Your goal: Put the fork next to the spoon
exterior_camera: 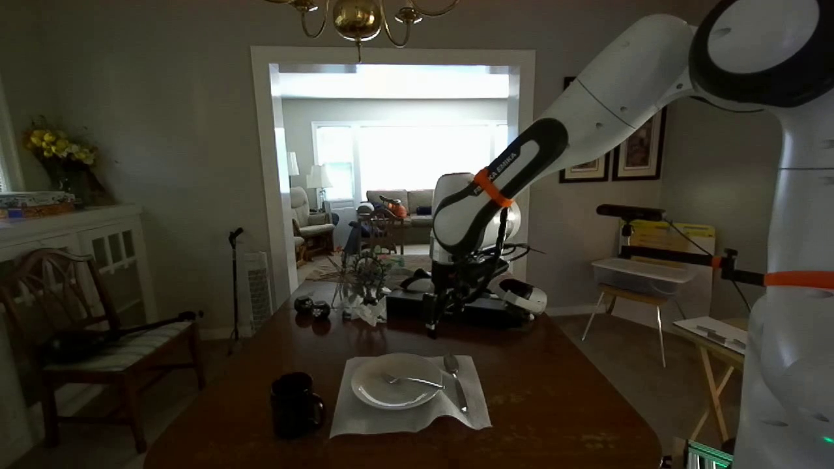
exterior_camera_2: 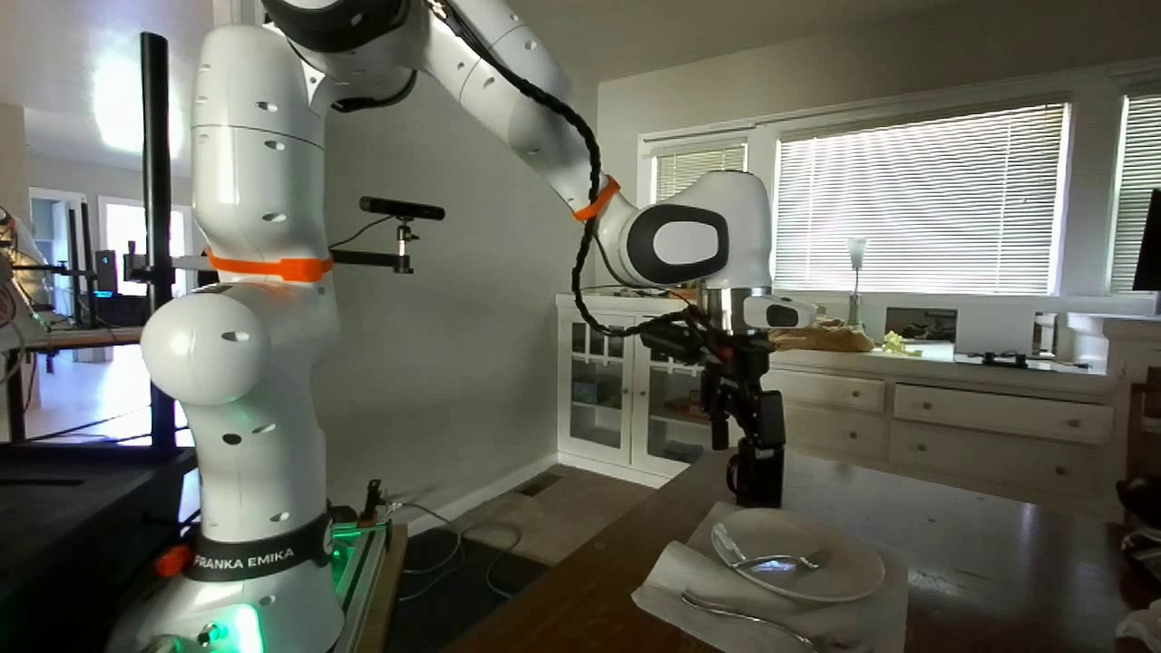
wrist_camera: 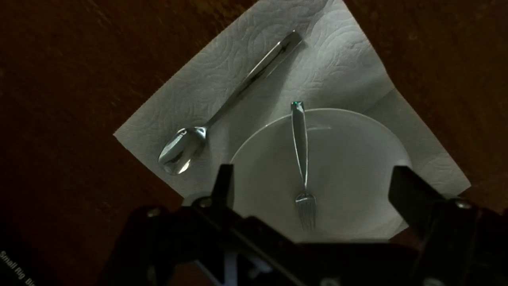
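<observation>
Hangs with black two-finger gripper [wrist_camera: 311, 171] parted wide, low in the wrist view. Near centre, looks down on a slim silver metal fork [wrist_camera: 300, 147] on a round white plate [wrist_camera: 357, 171], handle end past the upper rim; upper left, on a silver metal spoon [wrist_camera: 234, 98], with textured white paper towel [wrist_camera: 258, 105] between spoon and rim.

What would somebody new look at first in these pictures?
Probably the big white robot arm, arched over the brown table with its black fingers open. Next, I'd guess, the shiny fork lying on the white plate, with a spoon beside the plate on a paper towel.
</observation>
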